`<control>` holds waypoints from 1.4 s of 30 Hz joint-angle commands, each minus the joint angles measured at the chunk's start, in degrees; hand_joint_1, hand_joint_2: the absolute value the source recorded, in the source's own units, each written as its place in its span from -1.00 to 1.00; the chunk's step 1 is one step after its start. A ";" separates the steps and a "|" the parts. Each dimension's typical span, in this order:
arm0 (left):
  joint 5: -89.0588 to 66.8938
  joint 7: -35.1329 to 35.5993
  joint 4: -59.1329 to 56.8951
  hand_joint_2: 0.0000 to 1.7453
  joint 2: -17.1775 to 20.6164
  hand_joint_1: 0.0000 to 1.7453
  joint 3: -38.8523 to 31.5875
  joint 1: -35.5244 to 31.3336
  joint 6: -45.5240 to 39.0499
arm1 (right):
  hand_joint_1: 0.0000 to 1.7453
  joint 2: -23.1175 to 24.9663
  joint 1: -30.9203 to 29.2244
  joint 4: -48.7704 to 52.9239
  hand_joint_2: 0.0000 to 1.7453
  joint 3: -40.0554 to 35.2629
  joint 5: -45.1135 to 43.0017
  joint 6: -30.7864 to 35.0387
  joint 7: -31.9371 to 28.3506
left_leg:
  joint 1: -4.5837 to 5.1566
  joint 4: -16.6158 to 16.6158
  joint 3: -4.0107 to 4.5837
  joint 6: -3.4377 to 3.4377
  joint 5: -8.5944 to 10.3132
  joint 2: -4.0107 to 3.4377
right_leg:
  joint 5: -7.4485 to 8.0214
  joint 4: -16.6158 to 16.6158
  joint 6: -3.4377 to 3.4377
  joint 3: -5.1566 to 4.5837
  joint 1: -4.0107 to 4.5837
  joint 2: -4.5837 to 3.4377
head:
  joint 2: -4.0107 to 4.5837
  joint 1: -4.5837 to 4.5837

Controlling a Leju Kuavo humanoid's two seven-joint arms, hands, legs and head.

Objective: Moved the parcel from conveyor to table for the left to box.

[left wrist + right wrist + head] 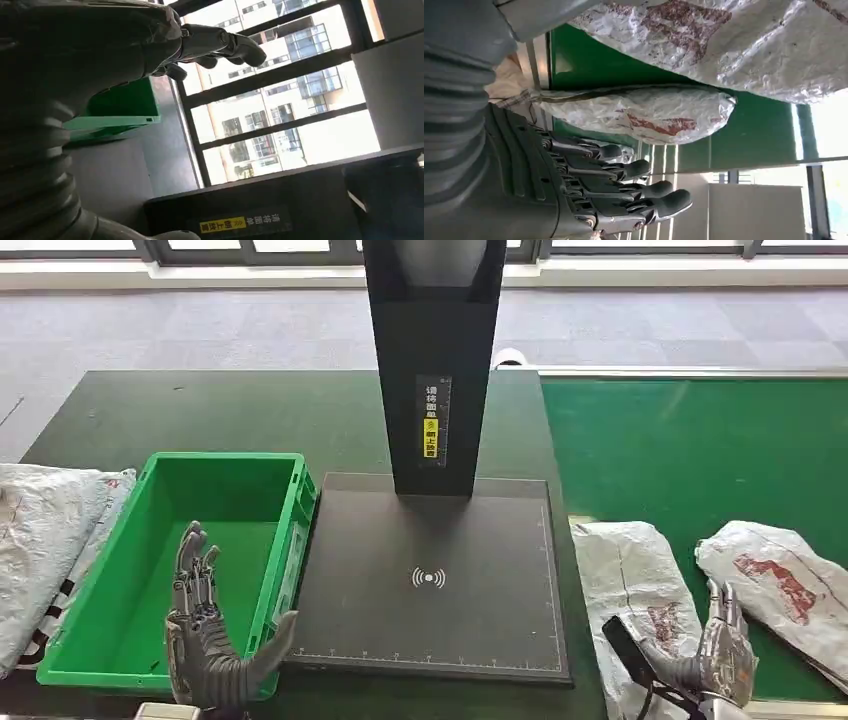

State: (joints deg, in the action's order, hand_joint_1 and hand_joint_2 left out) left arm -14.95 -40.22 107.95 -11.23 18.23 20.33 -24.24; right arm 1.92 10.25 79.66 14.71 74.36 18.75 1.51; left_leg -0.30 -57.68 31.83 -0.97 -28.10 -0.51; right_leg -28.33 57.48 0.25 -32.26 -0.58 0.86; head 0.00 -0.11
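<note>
- Right hand sits at the lower right of the head view, fingers apart, gripping nothing, between two parcels on the green conveyor.
- Left hand is spread wide too, holding nothing, hovering over the green box at lower left.
- Near parcel lies at the conveyor's left edge, just beside my right hand; the second parcel is further right.
- Right wrist view shows both bags close up, crinkled with red print, which the head view only hints at.
- Black scanner pad in the centre lies flat between box and conveyor, with a black post rising behind it.
</note>
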 commanded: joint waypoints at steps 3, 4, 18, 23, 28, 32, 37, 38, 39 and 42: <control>0.72 0.22 -3.51 1.00 2.27 -1.00 -0.57 -0.81 -0.46 | -1.00 1.44 -5.83 -14.17 1.00 2.40 1.06 -0.66 0.86 | -0.03 0.12 -0.10 0.00 0.06 -0.02 | 0.09 -0.15 -0.02 0.11 0.03 -0.07 | 0.00 0.00; 0.72 0.22 -3.51 1.00 2.27 -1.00 -0.57 -0.81 -0.46 | -1.00 1.44 -5.83 -14.17 1.00 2.40 1.06 -0.66 0.86 | -0.01 0.13 -0.11 0.00 0.06 -0.02 | 0.08 -0.14 -0.02 0.11 0.00 -0.08 | 0.00 0.00; 1.43 0.22 -6.20 1.00 3.08 -1.00 0.31 -2.56 0.81 | -1.00 -1.05 -6.24 -27.13 1.00 1.23 2.73 -4.16 2.05 | -0.03 0.14 -0.18 0.01 0.07 0.14 | 0.05 -0.19 -0.01 0.21 0.03 0.07 | 0.00 0.00; 1.33 0.22 -5.75 1.00 3.12 -1.00 0.03 -1.86 0.79 | -1.00 -0.29 -2.89 -21.30 1.00 1.25 4.72 -7.04 3.68 | 0.00 0.12 -0.29 0.01 0.04 0.18 | 0.02 -0.15 0.01 0.31 0.00 0.09 | 0.00 0.00; 1.54 0.22 -4.39 1.00 3.32 -1.00 0.06 -0.12 0.12 | 1.00 1.79 0.86 -10.37 1.00 1.78 6.07 -5.47 3.37 | -0.01 0.07 -0.51 0.03 -0.03 0.18 | -0.06 -0.15 0.04 0.48 0.01 0.08 | 0.00 0.00; 1.81 0.22 -4.98 1.00 3.19 -1.00 -0.14 -0.18 0.47 | 1.00 3.50 3.54 -3.91 1.00 2.03 6.64 -3.31 2.76 | 0.02 0.08 -0.52 0.11 -0.10 0.10 | -0.11 -0.14 0.06 0.58 -0.03 0.09 | 0.00 0.00; 2.44 0.22 -5.07 1.00 4.03 -1.00 1.03 -0.28 -1.11 | 1.00 5.86 4.97 3.08 1.00 3.71 5.88 0.23 1.84 | 0.01 0.08 -0.50 0.10 -0.14 0.08 | -0.15 -0.12 0.05 0.56 -0.02 0.05 | 0.00 0.00; 2.74 0.22 -5.02 1.00 4.31 -1.00 1.41 -0.32 -1.46 | 1.00 6.45 5.18 4.46 1.00 4.26 5.81 1.39 1.29 | 0.02 0.03 -0.47 0.07 -0.19 0.01 | -0.16 -0.07 0.06 0.50 -0.03 -0.01 | 0.00 0.02; 2.88 0.22 -5.09 1.00 4.43 -1.00 1.54 -0.40 -1.40 | 1.00 6.70 5.23 4.77 1.00 4.44 5.90 1.12 1.36 | 0.04 0.08 -0.51 0.07 -0.18 -0.02 | -0.14 -0.09 0.04 0.50 -0.04 -0.08 | 0.00 0.00; 2.88 0.22 -5.09 1.00 4.43 -1.00 1.54 -0.40 -1.40 | 1.00 6.70 5.23 4.77 1.00 4.44 5.90 1.12 1.36 | 0.03 0.04 -0.50 0.04 -0.22 0.03 | -0.21 -0.08 0.05 0.50 -0.03 0.00 | 0.00 0.00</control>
State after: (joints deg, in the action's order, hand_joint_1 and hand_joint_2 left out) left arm -12.61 -40.22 104.89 -9.35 18.27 20.49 -25.20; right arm 4.92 14.11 77.86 15.61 80.39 19.41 3.19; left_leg -0.32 -57.67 31.32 -0.94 -28.37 -0.55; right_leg -28.55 57.39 0.31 -31.74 -0.57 0.84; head 0.00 -0.11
